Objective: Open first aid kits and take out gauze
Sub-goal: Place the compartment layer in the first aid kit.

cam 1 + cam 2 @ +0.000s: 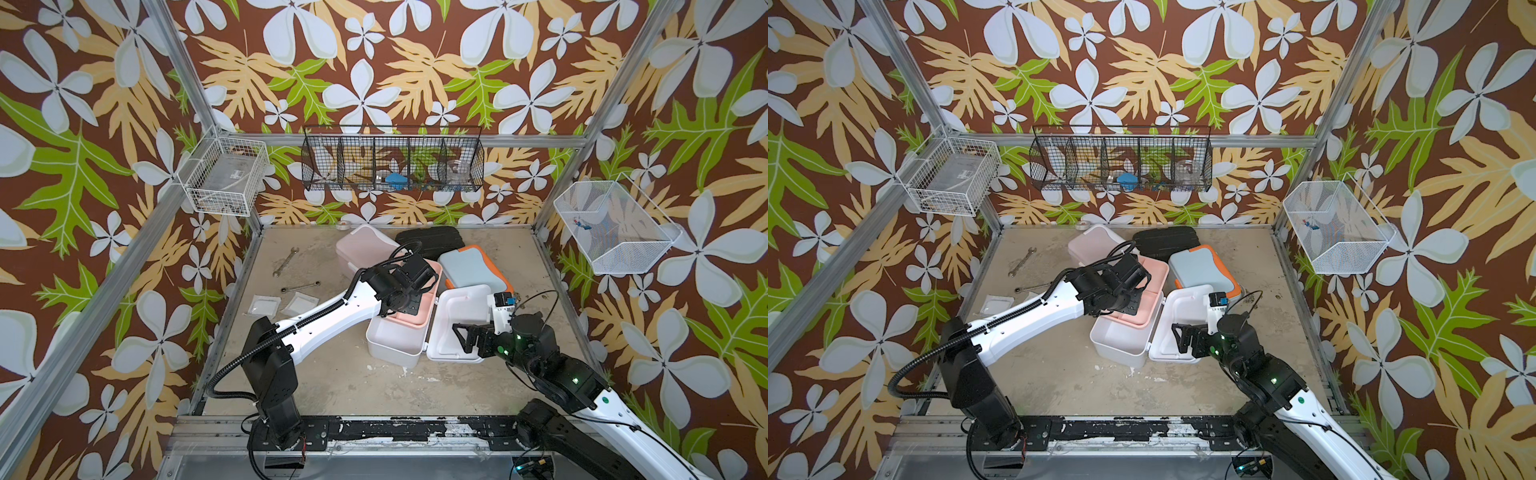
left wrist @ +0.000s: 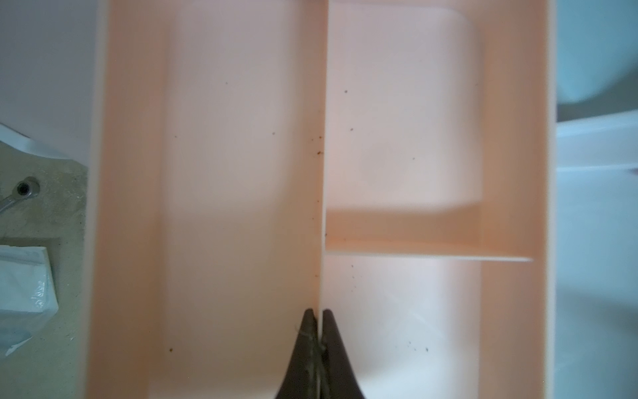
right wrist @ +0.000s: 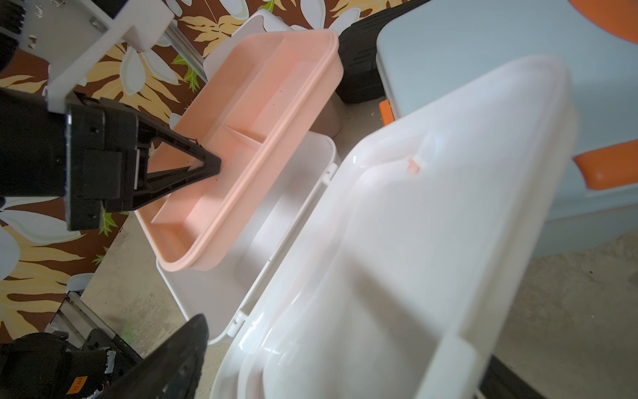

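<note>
Left wrist: peach tray in pincer

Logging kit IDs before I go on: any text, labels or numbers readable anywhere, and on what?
"V1.04": orange sticker on black hardware.
Gauze packet print: too blurred to read.
Pink kit, white kit, blue kit: no labels visible.

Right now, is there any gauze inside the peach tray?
No, in the left wrist view every compartment of the peach tray that shows is bare plastic, with no white packet in it.
</note>
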You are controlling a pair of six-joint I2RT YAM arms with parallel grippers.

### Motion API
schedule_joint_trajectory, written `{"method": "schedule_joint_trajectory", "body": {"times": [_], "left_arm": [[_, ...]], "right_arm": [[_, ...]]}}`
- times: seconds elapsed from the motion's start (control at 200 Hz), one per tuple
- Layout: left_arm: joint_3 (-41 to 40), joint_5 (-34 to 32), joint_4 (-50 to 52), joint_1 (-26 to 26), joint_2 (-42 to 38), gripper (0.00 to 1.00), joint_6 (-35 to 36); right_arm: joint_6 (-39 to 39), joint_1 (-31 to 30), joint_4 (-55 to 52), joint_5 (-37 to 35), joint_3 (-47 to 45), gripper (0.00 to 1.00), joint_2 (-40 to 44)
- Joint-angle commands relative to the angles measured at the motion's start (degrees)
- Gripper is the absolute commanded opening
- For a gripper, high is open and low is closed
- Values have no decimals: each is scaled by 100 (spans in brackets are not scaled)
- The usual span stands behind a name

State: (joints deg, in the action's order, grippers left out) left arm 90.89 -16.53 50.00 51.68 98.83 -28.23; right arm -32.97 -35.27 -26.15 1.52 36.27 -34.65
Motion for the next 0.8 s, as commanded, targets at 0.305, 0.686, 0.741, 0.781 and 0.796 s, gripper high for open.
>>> {"method": "schedule_joint_trajectory", "body": {"times": [0.305, 0.686, 0.741, 0.781, 0.796], "left_arm": [[-411, -276, 248, 388, -111, 0, -322], [-951, -331, 156, 433, -407, 0, -667], [-1019, -281, 92, 433, -399, 0, -693], [-1045, -238, 61, 435, -376, 0, -708], [-1047, -218, 48, 434, -366, 0, -710]], "right_arm": [[-35, -2, 75, 15, -3, 100, 82], [-104, -3, 150, 28, -12, 100, 9], [-120, -7, 158, 28, -17, 100, 11], [-126, -7, 150, 35, -18, 100, 11], [-126, -1, 146, 33, -20, 100, 17]]}}
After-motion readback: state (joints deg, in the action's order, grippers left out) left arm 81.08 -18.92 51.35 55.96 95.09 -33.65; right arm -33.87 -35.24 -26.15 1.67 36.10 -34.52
